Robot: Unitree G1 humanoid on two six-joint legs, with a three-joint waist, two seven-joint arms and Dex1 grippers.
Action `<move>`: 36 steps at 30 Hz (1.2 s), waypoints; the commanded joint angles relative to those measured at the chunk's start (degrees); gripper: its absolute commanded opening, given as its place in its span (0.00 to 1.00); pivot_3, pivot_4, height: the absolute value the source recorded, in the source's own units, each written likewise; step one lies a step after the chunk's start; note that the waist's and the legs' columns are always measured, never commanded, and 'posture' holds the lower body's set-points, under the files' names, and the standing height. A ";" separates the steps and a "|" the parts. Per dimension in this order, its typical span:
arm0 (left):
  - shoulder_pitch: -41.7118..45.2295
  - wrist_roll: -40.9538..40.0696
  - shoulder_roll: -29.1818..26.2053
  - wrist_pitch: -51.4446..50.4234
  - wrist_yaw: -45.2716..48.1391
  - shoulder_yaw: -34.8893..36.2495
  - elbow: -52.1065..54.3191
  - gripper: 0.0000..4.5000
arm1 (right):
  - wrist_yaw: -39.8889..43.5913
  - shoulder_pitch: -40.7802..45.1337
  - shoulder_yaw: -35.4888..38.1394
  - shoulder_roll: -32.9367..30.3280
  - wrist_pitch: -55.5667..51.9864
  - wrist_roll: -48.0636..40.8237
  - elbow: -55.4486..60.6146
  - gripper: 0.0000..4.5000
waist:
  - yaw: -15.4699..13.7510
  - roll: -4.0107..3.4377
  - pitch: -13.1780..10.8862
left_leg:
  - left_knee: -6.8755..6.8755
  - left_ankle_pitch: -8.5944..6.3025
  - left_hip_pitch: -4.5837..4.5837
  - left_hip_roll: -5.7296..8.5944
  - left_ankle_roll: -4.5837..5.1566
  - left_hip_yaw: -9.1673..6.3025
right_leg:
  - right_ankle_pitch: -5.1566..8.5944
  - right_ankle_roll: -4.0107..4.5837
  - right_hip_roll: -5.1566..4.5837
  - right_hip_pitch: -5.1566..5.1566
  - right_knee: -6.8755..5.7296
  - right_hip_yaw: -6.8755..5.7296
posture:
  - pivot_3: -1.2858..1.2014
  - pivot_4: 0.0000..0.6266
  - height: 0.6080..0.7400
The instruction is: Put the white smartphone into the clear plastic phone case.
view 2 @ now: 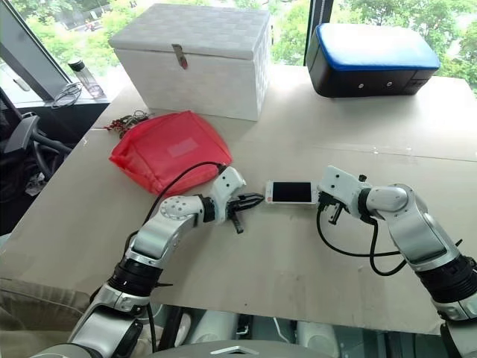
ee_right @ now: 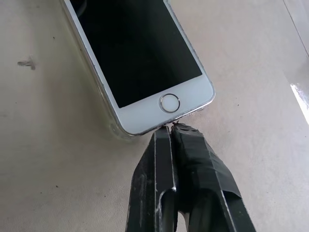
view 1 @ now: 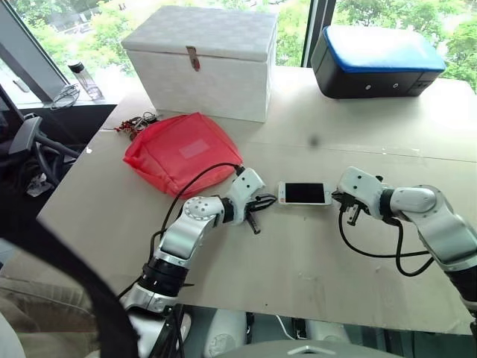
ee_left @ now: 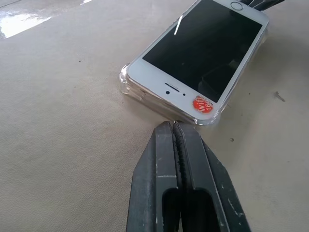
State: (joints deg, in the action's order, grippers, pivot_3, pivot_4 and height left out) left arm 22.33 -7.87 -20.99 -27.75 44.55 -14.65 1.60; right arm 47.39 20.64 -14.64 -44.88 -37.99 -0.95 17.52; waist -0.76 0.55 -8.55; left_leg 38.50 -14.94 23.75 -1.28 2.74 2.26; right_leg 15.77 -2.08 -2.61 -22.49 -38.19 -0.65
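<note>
The white smartphone (ee_left: 203, 50) lies screen-up on the tabletop (view 1: 298, 261), resting in the clear plastic phone case (ee_left: 126, 82), between the two arms. The earpiece end appears raised above the case rim rather than fully seated; the home-button end looks raised above the shell too.

The left gripper (ee_left: 175, 126) is closed, holding nothing, its tips at the case's earpiece-end edge. The right gripper (ee_right: 170, 129) is likewise closed and empty, its tips against the home-button end.

Risks, as judged:
- With closed tips pushing from both ends, uneven force could skid phone and case together across the smooth tabletop rather than seat the phone.
- A tip riding up over the rim could lever the phone back out of the shell.
- Pressing on one corner only could leave the opposite corner proud.

Clearances: the red pouch (view 1: 179, 153) lies near the left arm, just beyond it; the white box (view 1: 201, 63) and the black-and-blue case (view 1: 376, 63) stand well apart at the far side. Open tabletop surrounds the phone; the near edge is well apart from it.
</note>
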 commanded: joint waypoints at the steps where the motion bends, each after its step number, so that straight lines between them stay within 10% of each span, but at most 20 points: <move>1: 0.34 0.66 0.58 0.80 -0.02 -1.49 -0.04 0.01 | 1.13 0.01 -0.67 1.29 1.55 -1.17 3.88 0.00 | 0.05 0.00 0.00 | 0.00 0.00 -0.01 0.00 0.00 0.00 | 0.00 0.00 0.00 0.00 -0.02 0.00 | 0.52 0.24 1.00; 16: -0.33 -9.76 0.01 -8.15 -0.71 9.02 8.51 0.01 | 0.36 2.62 11.90 1.87 -6.77 -9.91 7.44 0.00 | 0.10 0.03 -0.03 | 0.02 0.00 0.02 -0.01 -0.01 -0.02 | 0.00 0.00 -0.07 -0.09 -0.17 0.01 | 0.52 0.24 1.00; 36: 7.25 -9.75 2.52 -17.74 -5.58 1.77 4.22 0.01 | -0.87 -0.68 10.37 -1.45 -7.98 -10.60 10.11 0.00 | 0.12 0.08 -0.06 | 0.11 0.01 0.00 0.01 -0.01 -0.09 | 0.03 -0.01 0.10 -0.15 -0.33 0.16 | 0.52 0.24 1.00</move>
State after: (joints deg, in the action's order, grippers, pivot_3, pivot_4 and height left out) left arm 30.19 -15.98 -18.65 -47.19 38.31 -15.53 4.22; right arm 46.88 20.10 -6.15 -45.47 -46.16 -10.99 25.70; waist -0.65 0.62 -8.61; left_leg 38.62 -14.93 23.76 -1.25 2.73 2.18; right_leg 15.79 -2.09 -2.55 -22.64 -38.52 -0.50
